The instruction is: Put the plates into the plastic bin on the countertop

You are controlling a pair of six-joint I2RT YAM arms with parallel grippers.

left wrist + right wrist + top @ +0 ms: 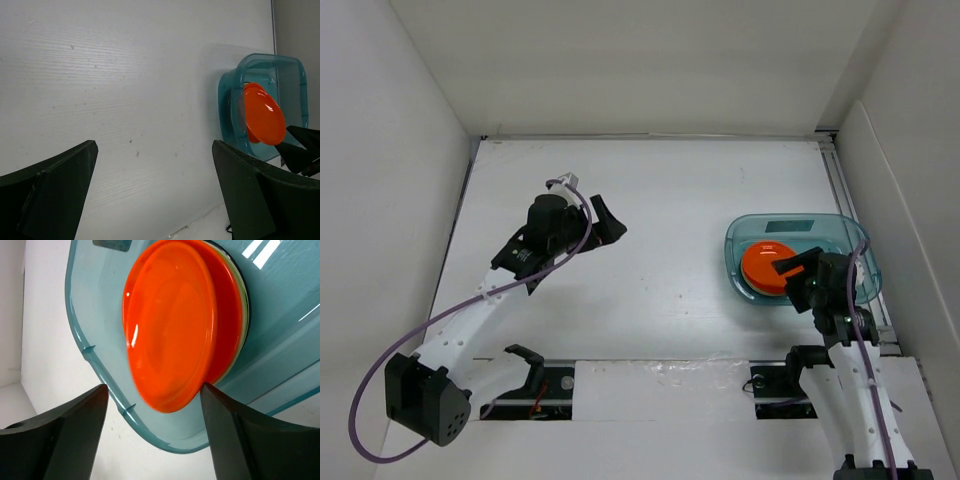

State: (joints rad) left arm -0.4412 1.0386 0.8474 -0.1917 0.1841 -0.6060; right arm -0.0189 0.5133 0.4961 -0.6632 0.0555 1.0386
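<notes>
The translucent teal plastic bin stands at the right of the white countertop. An orange plate lies on top of a stack inside it. In the right wrist view the top orange plate sits tilted on a second orange plate, with pale plate edges under them. My right gripper is open over the bin's near side, its right finger close to the top plate's rim. My left gripper is open and empty over bare countertop, far left of the bin.
White walls close in the countertop on the left, back and right. A raised white strip with two cable slots runs along the near edge between the arm bases. A purple cable loops along the left arm.
</notes>
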